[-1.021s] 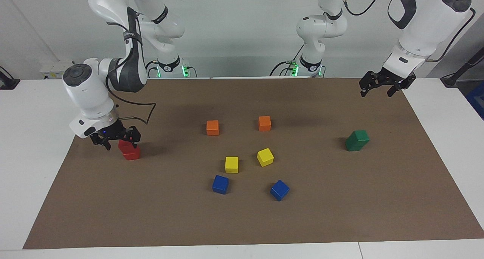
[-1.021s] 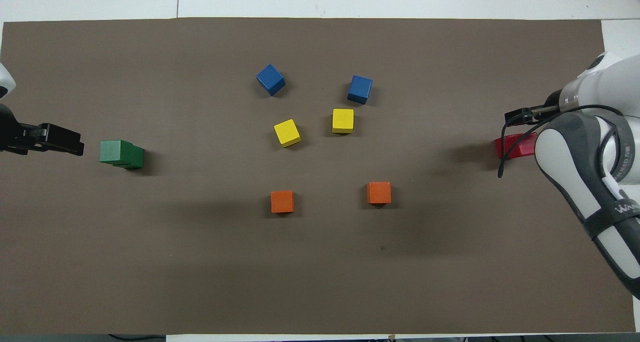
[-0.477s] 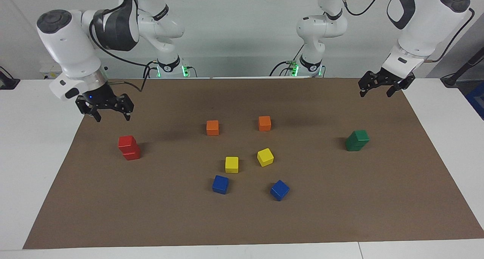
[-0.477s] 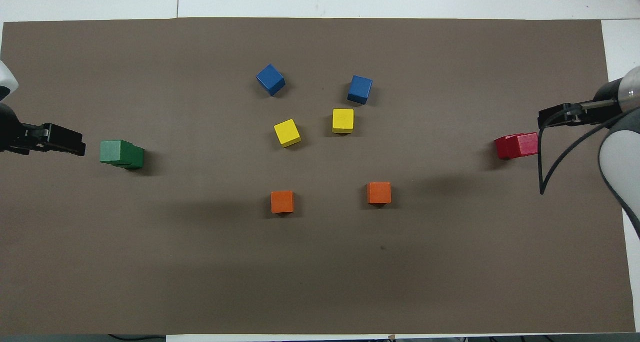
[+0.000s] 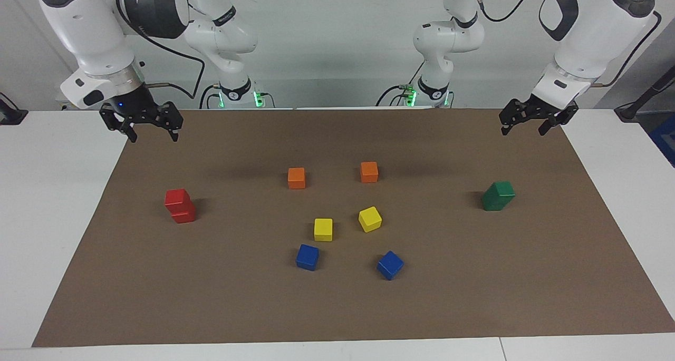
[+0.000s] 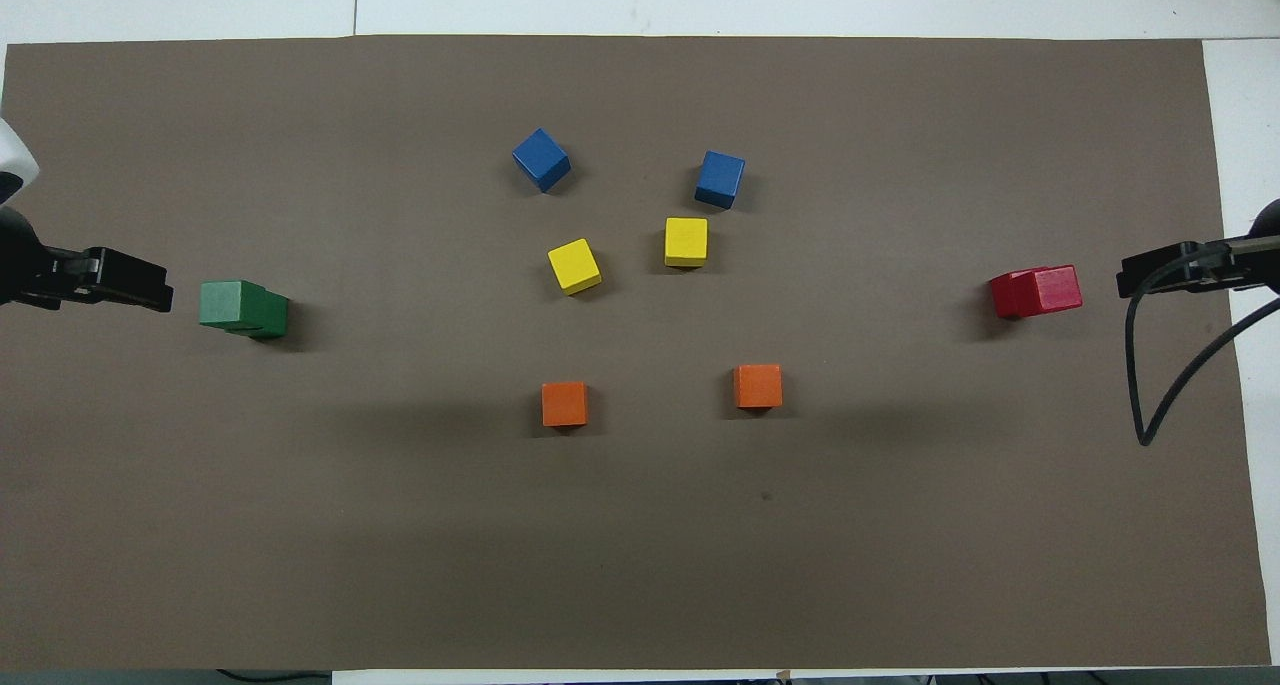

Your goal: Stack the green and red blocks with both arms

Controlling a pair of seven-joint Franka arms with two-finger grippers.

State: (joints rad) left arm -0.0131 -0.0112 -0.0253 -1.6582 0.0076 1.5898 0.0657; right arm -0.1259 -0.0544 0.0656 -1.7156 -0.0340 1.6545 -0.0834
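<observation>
Fingers of right gripper (image 5: 141, 126) and left gripper (image 5: 532, 119) spread, holding nothing. Red stack (image 5: 180, 206) at right arm's end of counter (image 5: 337, 308), green stack (image 5: 498, 195) at left arm's end, one colour per arm. Both arms raised, wrists down, over mat (image 5: 263, 308) corners; stacking looks done.

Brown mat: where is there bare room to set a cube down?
The brown mat is bare from the blue cubes to the edge farthest from the robots, and between the orange cubes and the robots. Gaps separate the red stack, the crowded central orange, yellow and blue cluster, and the green stack.
</observation>
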